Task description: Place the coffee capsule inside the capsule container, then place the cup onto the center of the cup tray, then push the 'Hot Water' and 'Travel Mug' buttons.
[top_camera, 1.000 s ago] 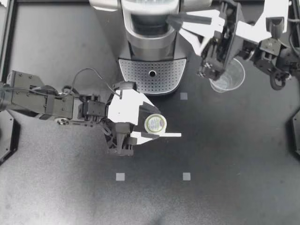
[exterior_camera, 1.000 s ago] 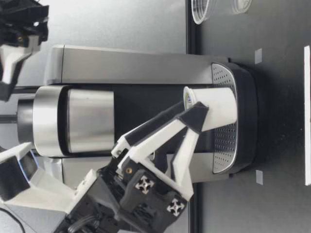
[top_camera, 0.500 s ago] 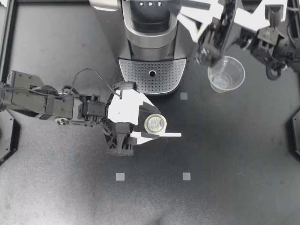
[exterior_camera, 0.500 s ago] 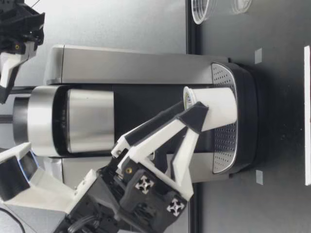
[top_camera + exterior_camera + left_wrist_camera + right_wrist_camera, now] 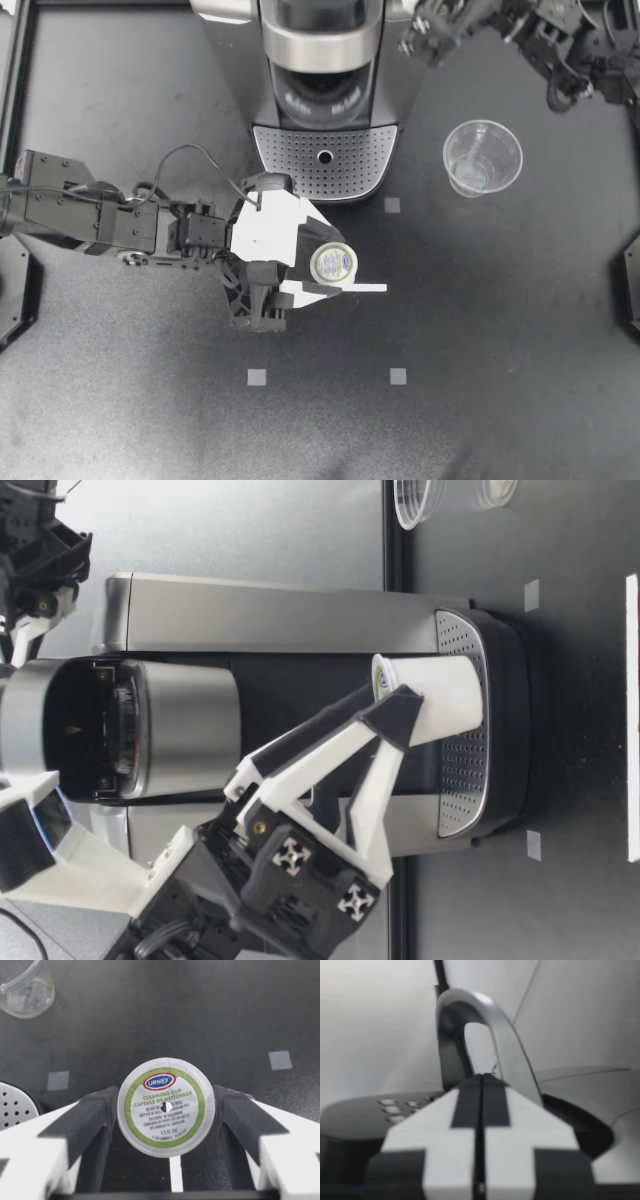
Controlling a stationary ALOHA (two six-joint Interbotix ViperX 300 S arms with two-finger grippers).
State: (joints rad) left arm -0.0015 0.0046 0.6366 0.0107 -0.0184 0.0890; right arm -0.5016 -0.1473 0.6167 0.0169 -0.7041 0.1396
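My left tool (image 5: 336, 266) is clamped on the white, green-rimmed foil-topped coffee capsule (image 5: 332, 263), mid-way across the dark bench (image 5: 500, 330), before the silver-and-black coffee machine (image 5: 325, 160) at its far edge. My right tool (image 5: 418, 42), fingers together, hovers beside the raised handle (image 5: 495, 1025). Best lift the capsule level, then lower it squarely into the open chamber (image 5: 321, 96).
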